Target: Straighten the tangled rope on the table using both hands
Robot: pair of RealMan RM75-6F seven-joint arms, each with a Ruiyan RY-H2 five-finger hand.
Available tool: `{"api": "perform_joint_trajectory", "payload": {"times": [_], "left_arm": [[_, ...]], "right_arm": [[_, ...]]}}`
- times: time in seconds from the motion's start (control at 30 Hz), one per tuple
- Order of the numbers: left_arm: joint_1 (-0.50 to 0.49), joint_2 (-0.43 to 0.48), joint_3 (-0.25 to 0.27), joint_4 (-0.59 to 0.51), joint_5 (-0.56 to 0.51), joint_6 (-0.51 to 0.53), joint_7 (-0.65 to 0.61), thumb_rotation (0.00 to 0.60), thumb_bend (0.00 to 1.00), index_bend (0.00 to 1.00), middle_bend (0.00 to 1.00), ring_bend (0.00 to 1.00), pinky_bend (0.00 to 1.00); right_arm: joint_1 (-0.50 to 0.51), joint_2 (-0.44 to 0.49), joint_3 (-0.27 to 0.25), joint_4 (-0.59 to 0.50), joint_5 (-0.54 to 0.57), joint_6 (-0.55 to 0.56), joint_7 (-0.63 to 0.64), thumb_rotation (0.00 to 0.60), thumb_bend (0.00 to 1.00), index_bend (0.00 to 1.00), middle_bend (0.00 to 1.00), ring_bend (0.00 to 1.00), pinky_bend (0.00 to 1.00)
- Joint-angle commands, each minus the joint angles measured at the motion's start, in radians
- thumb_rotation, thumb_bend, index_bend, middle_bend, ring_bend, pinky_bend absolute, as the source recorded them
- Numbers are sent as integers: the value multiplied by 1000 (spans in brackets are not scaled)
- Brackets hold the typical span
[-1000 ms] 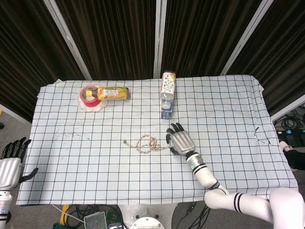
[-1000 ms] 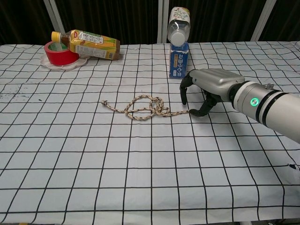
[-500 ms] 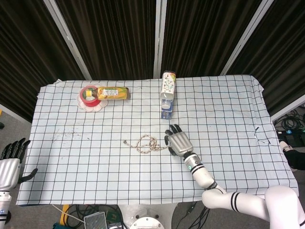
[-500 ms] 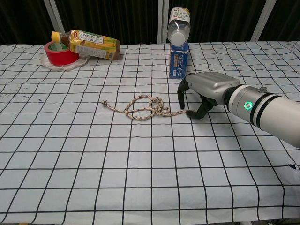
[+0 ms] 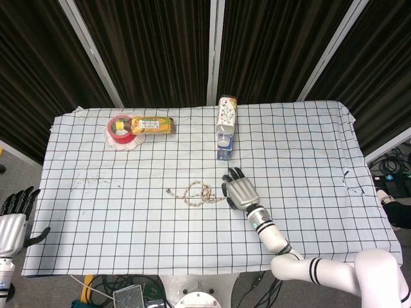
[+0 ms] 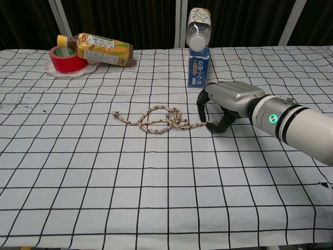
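Presently the rope (image 6: 156, 120) lies near the middle of the checked table (image 5: 308, 154), still knotted into overlapping loops, with 1 short tail running out to the left and 1 to the right. The right hand (image 6: 225, 104) arches over the right-hand tail, fingers (image 6: 201, 102) curled downward and tips at the cloth beside the rope's end. Whether the rope end is actually pinched cannot be told from either view; the thumb meets the table right where the tail stops.

The left hand (image 5: 14, 221) hangs off the table's left edge, well apart from the rope, holding nothing, with its fingers extended and slightly apart.

Judged from this, the task is barely begun: no loop has been drawn out, only 1 end is attended, and the left tail is untouched. Securing both ends and pulling them apart remains.

Beyond the rope, a blue carton (image 6: 197, 66) with a clear bottle (image 6: 198, 30) leaning on it stands just behind the right hand. A yellow bottle (image 6: 99, 49) rests on a red tape roll (image 6: 64, 59) at the far left. Neither obstructs the rope's line; the carton sits close to the right hand.
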Motion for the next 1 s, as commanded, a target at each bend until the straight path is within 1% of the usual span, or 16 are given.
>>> {"api": "perform_joint_trajectory", "payload": {"times": [0.03,0.23,0.37,0.47,0.57,0.67,0.77,0.9,1.0], "left_arm": [[0,-1,0,1,1,0,-1,600,186,79,0,0,0],[1,-1,-1,3,2,4,-4,600,185,79,0,0,0],[-7,11,-5,-1,16,7,-7,600,184,79,0,0,0],[-32,32,-12,-15,56,7,-20,600,184,80,0,0,0],[-78,63,-18,-39,114,-13,-48,600,182,108,0,0,0],[-148,90,-25,-62,177,-65,-81,600,181,153,2,0,0],[-236,104,-36,-84,207,-161,-139,600,180,220,20,0,0],[-359,90,-66,-106,198,-306,-198,600,180,263,28,0,0],[-441,57,-84,-99,168,-417,-200,600,179,290,28,0,0]], "right_arm": [[2,-3,-3,4,4,1,-3,600,379,553,194,0,0],[3,-9,-6,6,6,7,-4,600,426,585,200,0,0],[-4,2,-8,-18,-3,28,-4,600,465,602,206,0,0],[-15,22,-12,-63,-14,64,-22,600,477,615,210,0,0],[-35,31,-10,-117,-7,138,-70,600,497,630,217,0,0],[-50,45,-6,-183,20,195,-132,600,512,635,220,0,0],[-58,54,-3,-223,39,243,-190,600,527,635,219,0,0],[-57,62,6,-253,74,267,-242,600,531,637,219,0,0],[-54,66,13,-261,86,277,-261,600,531,637,219,0,0]]}}
